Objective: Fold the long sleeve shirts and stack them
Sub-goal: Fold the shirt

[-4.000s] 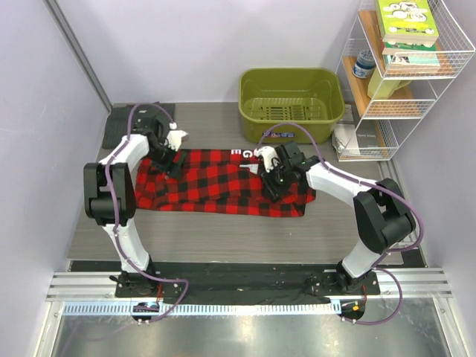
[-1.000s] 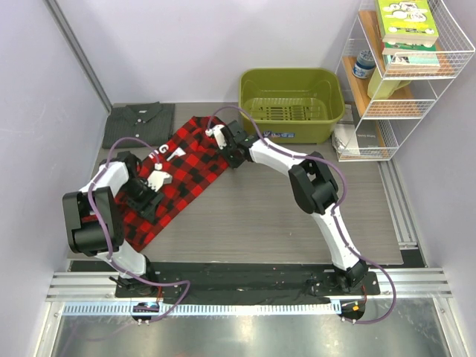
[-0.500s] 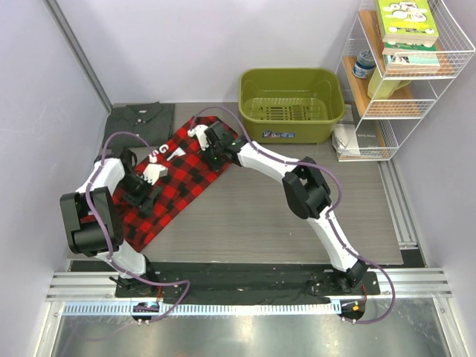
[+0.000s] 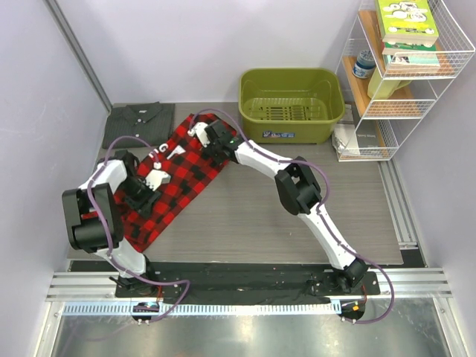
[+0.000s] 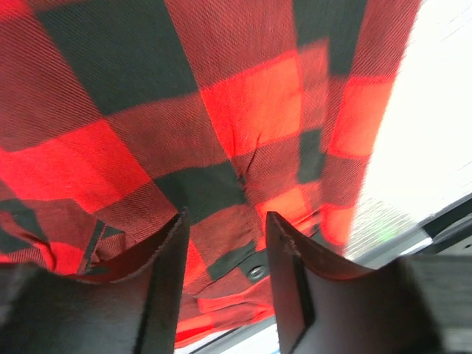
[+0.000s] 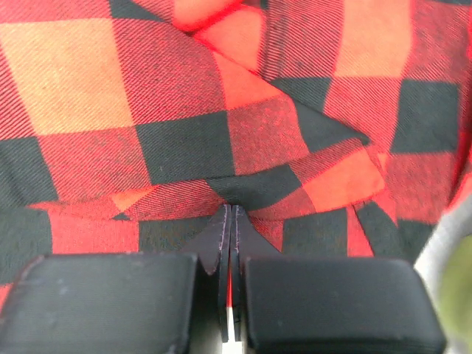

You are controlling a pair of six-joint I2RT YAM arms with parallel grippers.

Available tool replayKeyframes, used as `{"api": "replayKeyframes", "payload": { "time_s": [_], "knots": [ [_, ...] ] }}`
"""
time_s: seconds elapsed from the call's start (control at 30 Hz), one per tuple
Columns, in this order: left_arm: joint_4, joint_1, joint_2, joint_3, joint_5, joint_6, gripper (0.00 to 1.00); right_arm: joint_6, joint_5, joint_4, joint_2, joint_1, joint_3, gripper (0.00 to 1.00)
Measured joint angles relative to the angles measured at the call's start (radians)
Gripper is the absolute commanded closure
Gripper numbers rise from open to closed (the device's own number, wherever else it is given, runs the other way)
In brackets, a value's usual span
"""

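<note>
The red-and-black plaid shirt [image 4: 187,172] lies folded in a diagonal strip from the back centre toward the near left. The dark grey shirt [image 4: 137,119] lies folded flat at the back left, apart from both grippers. My right gripper [image 4: 202,136] is at the plaid shirt's far end. In the right wrist view it [image 6: 231,208] is shut, with a pucker of plaid [image 6: 243,125] pinched at its tips. My left gripper [image 4: 155,181] hangs over the strip's near left part. In the left wrist view it [image 5: 225,217] is open, with the plaid [image 5: 243,125] and a button [image 5: 256,272] below it.
A green plastic basin [image 4: 291,111] stands at the back centre-right. A white wire shelf [image 4: 439,82] with books fills the right side, and papers [image 4: 346,138] lie at its foot. The black base rail [image 4: 238,279] runs along the near edge.
The plaid shirt has swung from lying across the table to a diagonal on the left. In the last second my right gripper moved leftward over its far end. My left jaws have narrowed by about half.
</note>
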Motion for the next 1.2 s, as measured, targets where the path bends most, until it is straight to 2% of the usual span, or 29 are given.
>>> {"api": "replayKeyframes", "payload": {
  "time_s": [0.1, 0.33, 0.53, 0.73, 0.83, 0.93, 1.0, 1.1, 1.2],
  "knots": [
    [0.003, -0.034, 0.045, -0.008, -0.022, 0.017, 0.64, -0.045, 0.029, 0.012, 0.041, -0.01, 0.061, 0.99],
    [-0.011, -0.23, 0.072, -0.006, -0.054, -0.015, 0.67, -0.14, 0.094, 0.057, 0.101, -0.044, 0.135, 0.99],
    [-0.053, -0.426, 0.181, 0.117, 0.021, -0.127, 0.69, -0.208, 0.152, 0.124, 0.154, -0.087, 0.186, 0.98],
    [-0.045, -0.521, 0.246, 0.204, 0.146, -0.204, 0.69, -0.271, 0.187, 0.232, 0.185, -0.119, 0.189, 0.96],
    [-0.045, -0.532, 0.272, 0.235, 0.248, -0.235, 0.69, -0.29, 0.187, 0.27, 0.193, -0.124, 0.188, 0.89],
    [-0.061, -0.516, 0.258, 0.236, 0.343, -0.251, 0.66, -0.285, 0.172, 0.291, 0.18, -0.121, 0.159, 0.77],
    [-0.08, -0.476, 0.219, 0.235, 0.397, -0.257, 0.66, -0.274, 0.132, 0.311, 0.121, -0.115, 0.07, 0.68],
    [-0.113, -0.379, 0.146, 0.248, 0.415, -0.252, 0.65, -0.237, 0.072, 0.296, -0.007, -0.104, -0.086, 0.66],
    [-0.134, -0.283, 0.1, 0.269, 0.377, -0.216, 0.65, -0.182, 0.016, 0.264, -0.113, -0.069, -0.151, 0.67]
  ]
}}
